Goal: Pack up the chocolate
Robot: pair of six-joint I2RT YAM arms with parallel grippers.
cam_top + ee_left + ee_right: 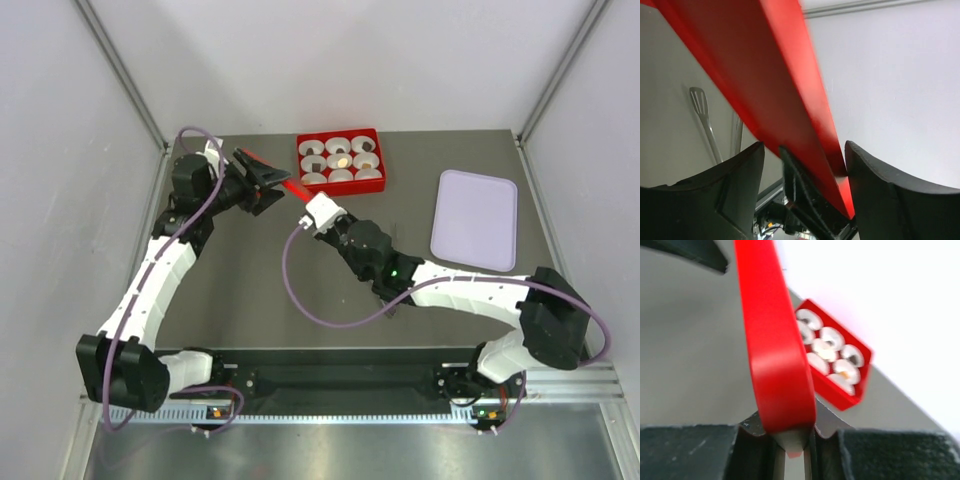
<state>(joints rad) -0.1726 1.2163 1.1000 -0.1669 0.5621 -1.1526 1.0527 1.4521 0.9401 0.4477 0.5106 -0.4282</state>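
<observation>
A red box (341,183) at the table's back holds several white paper cups. Some cups carry chocolate: dark pieces (367,146) and a tan one (341,160); the right wrist view also shows the chocolate (846,374) blurred in the box (840,392). A red lid (294,187) hangs in the air to the left of the box. My right gripper (303,198) is shut on the lid's edge (775,340). My left gripper (262,175) stands open around the lid's other end (790,90), which rests against one finger (875,190).
A lilac tray (475,220) lies at the right of the table. Grey walls with metal corner posts close in the back and both sides. Both arms reach in over the middle, with a purple cable looped above the table.
</observation>
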